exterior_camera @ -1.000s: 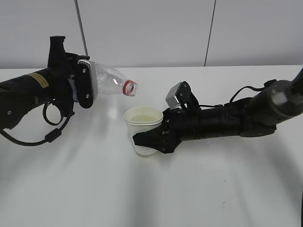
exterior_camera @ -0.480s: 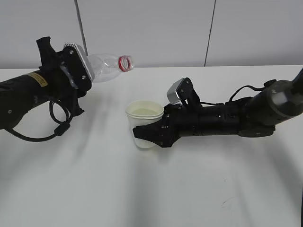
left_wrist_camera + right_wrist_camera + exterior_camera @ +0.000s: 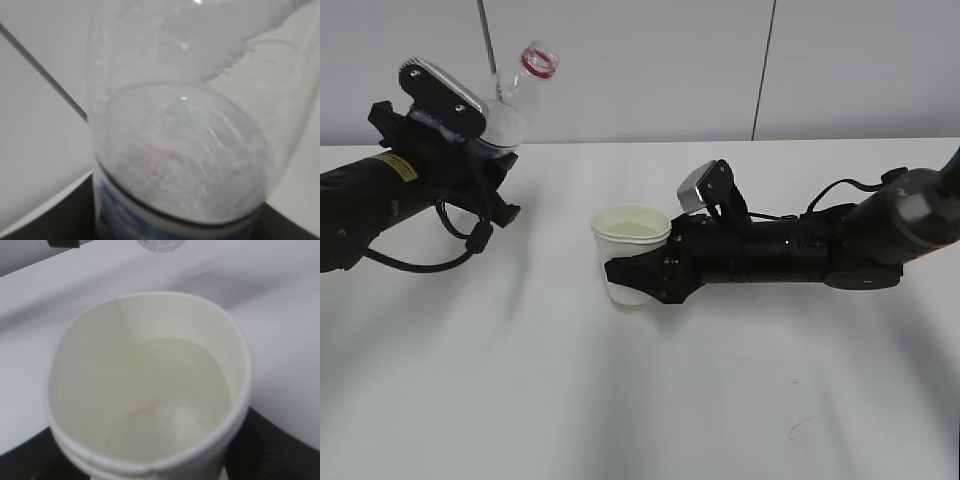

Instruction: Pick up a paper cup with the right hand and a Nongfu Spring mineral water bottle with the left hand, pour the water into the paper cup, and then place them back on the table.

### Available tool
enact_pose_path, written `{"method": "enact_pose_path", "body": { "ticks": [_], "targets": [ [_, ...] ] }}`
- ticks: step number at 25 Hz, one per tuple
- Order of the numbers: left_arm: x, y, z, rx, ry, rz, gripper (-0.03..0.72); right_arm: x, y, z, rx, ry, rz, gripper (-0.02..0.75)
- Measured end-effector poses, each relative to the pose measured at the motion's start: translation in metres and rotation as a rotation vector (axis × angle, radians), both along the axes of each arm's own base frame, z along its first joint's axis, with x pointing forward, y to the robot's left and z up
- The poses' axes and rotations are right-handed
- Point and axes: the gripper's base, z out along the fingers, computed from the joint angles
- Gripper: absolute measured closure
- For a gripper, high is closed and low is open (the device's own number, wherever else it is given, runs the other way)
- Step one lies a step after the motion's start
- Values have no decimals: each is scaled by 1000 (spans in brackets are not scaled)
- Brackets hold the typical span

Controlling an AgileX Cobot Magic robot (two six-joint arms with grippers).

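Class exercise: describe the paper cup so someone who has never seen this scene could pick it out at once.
Start at the white table and follow the black right arm to its end effector near the middle. It grips the paper cup, small, cream-white and open-topped, holding liquid, unlike the clear bottle at left.

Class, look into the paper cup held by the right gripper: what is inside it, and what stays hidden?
The paper cup holds clear water, partly filling it. Its bottom shows faintly through the water; the right gripper hides part of its outer wall.
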Motion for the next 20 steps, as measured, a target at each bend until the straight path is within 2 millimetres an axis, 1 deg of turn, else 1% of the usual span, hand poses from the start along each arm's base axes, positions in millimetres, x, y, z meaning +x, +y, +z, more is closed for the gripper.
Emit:
{"method": "enact_pose_path", "body": {
  "ticks": [4, 8, 10, 12, 15, 20],
  "targets": [
    [0, 0, 0, -239, 81, 65, 301, 3, -7, 0, -1, -1, -17, 231],
    [0, 0, 0, -391, 132, 105, 301, 5, -13, 0, -1, -1, -33, 231],
    [1, 0, -3, -454, 152, 122, 301, 6, -15, 0, -5, 0, -41, 231],
    [2, -1, -9, -502, 169, 135, 301, 6, -15, 0, -8, -3, -43, 231],
    [4, -1, -19, -526, 186, 144, 301, 8, -18, 0, -6, -13, -57, 231],
    [5, -2, -17, -545, 151, 133, 301, 15, -29, 1, 8, -19, -124, 231]
  ]
}}
